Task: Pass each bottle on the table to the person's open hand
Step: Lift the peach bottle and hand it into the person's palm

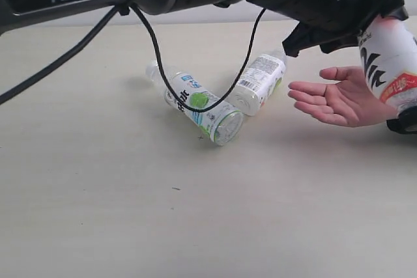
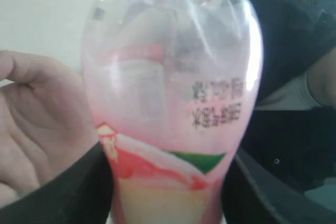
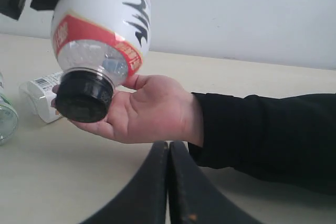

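Left claw [image 2: 165, 192] pinches the pink-and-white bottle [image 1: 391, 63], cap [image 3: 84, 95] downward, near the person's open hand [image 1: 339, 99]; my right claw [image 3: 168, 182] is pressed together.

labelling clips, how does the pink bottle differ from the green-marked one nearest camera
The pink bottle hangs cap-down in the left gripper over the open hand; the green-marked bottle lies sideways on the table. Pink bottle has black lettering; green-marked bottle, a green patch. Both are clear plastic.

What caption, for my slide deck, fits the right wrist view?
Black-capped pink-and-white bottle hangs cap-down over the person's open hand, robot's right hand shut.
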Controlling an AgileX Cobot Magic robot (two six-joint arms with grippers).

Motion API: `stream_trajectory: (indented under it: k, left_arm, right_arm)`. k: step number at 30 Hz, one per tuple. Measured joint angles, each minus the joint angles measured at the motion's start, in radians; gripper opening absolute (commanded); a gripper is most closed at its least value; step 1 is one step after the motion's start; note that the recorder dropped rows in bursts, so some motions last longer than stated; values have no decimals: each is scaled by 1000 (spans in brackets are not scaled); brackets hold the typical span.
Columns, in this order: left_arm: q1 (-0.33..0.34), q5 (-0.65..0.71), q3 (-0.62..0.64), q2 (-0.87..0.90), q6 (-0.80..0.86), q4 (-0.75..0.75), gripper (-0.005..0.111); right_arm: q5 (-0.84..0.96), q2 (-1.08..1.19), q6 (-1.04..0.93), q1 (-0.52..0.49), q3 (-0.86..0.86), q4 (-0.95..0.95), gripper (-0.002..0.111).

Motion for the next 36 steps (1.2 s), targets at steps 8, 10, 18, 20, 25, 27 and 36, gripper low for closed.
stream_trajectory:
  k: [8, 10, 18, 20, 25, 27, 36]
  left_arm:
    - [44, -4, 0, 53, -2, -39, 0]
    - [46, -4, 0, 67, 1, -39, 0]
    - [46, -4, 0, 136, 9, -68, 20]
    - [46, -2, 0, 150, 13, -75, 39]
    - [46, 0, 0, 154, 47, -88, 79]
    - [46, 0, 0, 154, 68, -91, 85]
    - [50, 16, 0, 142, 152, -99, 85]
  right_arm:
    - [0, 0, 0, 0, 0, 0, 0]
    - [0, 0, 0, 0, 0, 0, 0]
    - [0, 0, 0, 0, 0, 0, 0]
    - [0, 0, 0, 0, 0, 0, 0]
    - [0, 0, 0, 0, 0, 0, 0]
    - [0, 0, 0, 0, 0, 0, 0]
    - [0, 0, 0, 0, 0, 0, 0]
